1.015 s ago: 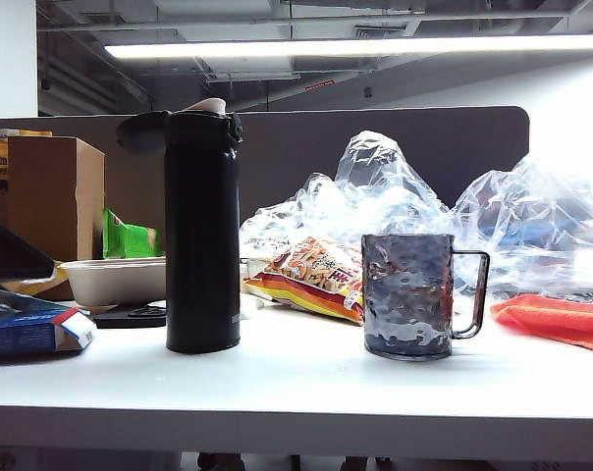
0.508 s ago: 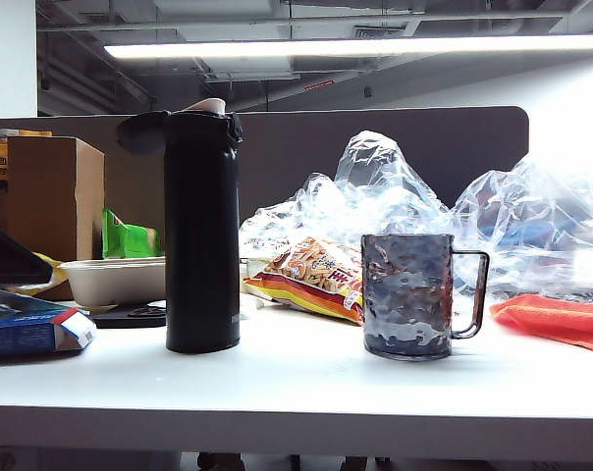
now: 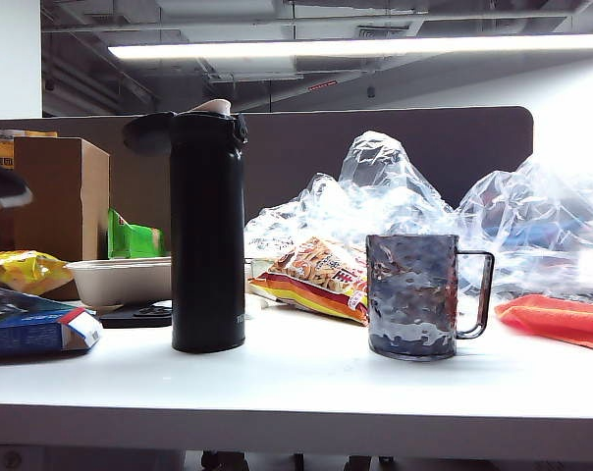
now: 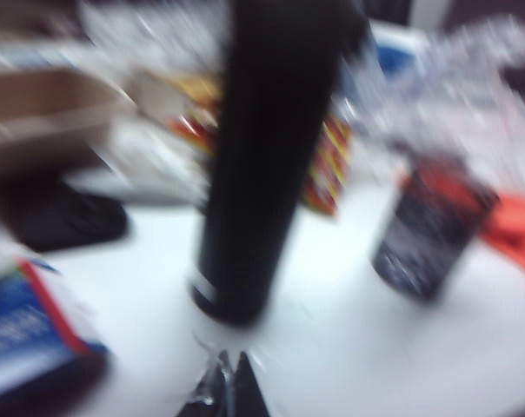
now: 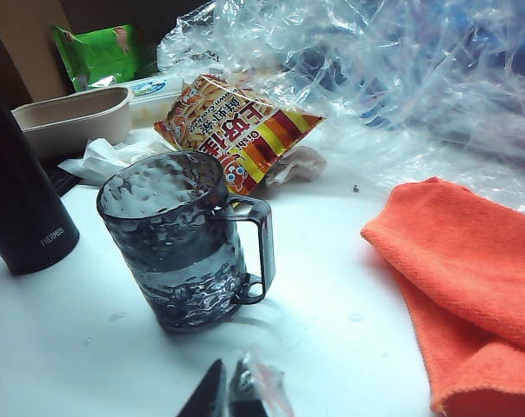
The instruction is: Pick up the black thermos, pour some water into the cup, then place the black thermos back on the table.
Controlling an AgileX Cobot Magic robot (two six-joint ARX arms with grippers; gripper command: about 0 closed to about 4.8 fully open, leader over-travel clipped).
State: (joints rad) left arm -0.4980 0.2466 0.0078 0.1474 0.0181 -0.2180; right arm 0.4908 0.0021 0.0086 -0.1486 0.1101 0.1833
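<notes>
Two grippers, both with fingers pressed together and empty: your left gripper (image 4: 229,387) hangs well away from the black thermos (image 3: 208,231), your right gripper (image 5: 236,391) near the cup (image 3: 414,296). One thermos, tall, matte black, lid flipped open, upright on the table (image 3: 306,388). One dimpled grey-blue cup beside it, apart, holding some water.

"THERMOS" is printed in pale letters low on the black thermos (image 5: 23,217).
</notes>
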